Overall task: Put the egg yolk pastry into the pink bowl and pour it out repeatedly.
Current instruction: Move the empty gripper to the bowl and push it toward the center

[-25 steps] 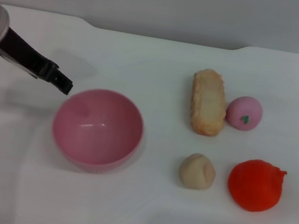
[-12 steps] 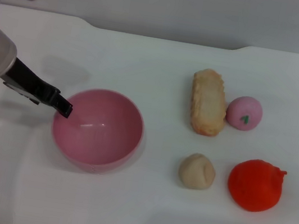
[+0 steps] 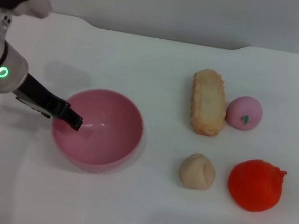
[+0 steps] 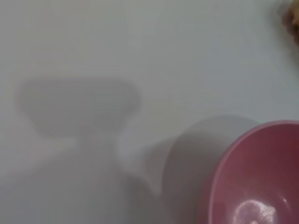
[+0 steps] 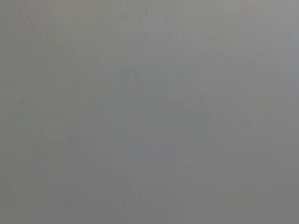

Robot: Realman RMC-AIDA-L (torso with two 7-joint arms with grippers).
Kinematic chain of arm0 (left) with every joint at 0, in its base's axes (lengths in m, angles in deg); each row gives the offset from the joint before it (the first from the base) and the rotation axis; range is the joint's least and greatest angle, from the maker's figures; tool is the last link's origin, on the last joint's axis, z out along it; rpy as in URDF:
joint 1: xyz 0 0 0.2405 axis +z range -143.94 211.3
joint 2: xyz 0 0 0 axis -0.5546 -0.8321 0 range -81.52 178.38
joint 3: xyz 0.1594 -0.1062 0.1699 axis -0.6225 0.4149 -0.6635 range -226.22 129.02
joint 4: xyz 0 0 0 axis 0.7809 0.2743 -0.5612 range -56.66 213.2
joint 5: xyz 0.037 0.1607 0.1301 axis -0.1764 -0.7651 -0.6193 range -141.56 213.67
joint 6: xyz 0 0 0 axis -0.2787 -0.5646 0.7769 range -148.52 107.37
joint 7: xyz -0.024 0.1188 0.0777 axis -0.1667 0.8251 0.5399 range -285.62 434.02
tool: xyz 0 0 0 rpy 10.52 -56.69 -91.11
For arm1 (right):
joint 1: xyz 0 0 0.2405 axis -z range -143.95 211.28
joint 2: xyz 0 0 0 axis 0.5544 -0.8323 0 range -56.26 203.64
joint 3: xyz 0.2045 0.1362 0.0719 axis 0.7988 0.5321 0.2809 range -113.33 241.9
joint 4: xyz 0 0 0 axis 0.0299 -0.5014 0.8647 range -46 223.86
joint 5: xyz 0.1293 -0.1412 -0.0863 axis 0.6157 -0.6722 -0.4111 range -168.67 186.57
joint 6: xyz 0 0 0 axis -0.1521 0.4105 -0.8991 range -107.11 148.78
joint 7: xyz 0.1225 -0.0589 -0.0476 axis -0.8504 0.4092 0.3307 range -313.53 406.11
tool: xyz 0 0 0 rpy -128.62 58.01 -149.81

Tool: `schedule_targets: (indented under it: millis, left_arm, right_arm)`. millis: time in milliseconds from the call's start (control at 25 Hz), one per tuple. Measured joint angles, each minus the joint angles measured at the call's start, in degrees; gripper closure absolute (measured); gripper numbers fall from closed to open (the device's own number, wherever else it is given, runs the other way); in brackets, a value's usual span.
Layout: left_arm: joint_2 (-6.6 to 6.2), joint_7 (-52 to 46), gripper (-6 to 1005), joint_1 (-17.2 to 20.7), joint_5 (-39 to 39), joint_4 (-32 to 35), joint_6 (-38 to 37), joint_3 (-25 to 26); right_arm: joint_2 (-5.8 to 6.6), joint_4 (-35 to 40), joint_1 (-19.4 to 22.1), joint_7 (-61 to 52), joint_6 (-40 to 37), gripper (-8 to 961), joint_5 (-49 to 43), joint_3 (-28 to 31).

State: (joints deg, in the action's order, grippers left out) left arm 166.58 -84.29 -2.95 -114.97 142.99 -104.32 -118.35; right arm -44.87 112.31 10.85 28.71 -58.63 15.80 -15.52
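The left gripper (image 3: pixel 74 121) sits at the near-left rim of the glossy, deep pink plastic bowl (image 3: pixel 108 139), tip dipping just inside — whether its jaws are parted or clenched I cannot tell. The small pale beige dough-like egg yolk pastry (image 3: pixel 197 171) lies on the white table (image 3: pixel 122 210), well apart, right of the bowl. A careless rim grip could tip or skid the light, empty bowl — toward the pastry.

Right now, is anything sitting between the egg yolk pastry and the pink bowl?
Nothing visible: only bare table separates the egg yolk pastry from the pink bowl. The left end effector sits at the bowl's left rim.
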Motion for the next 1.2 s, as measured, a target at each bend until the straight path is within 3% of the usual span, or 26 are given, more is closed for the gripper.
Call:
schedule_targets:
  millis: [440,680,1200]
  left_arm:
    - [-0.20,0.12,254,-0.39,-0.30,-1.80,2.35,-1.14]
    - [-0.36,0.23,464,-0.44,-0.63,-1.70,2.43,-2.63]
    - [-0.73,0.40,781,-0.96,-1.06,-1.34,1.96,-2.01]
  right_arm:
    - [0.10,-0.37,-1.08,0.01,0.37,230,0.00,0.26]
    - [0.09,-0.35,-0.97,0.01,0.03,228,0.06,1.11]
    - [0.08,-0.03,-1.00,0.01,-0.10,229,0.08,1.67]
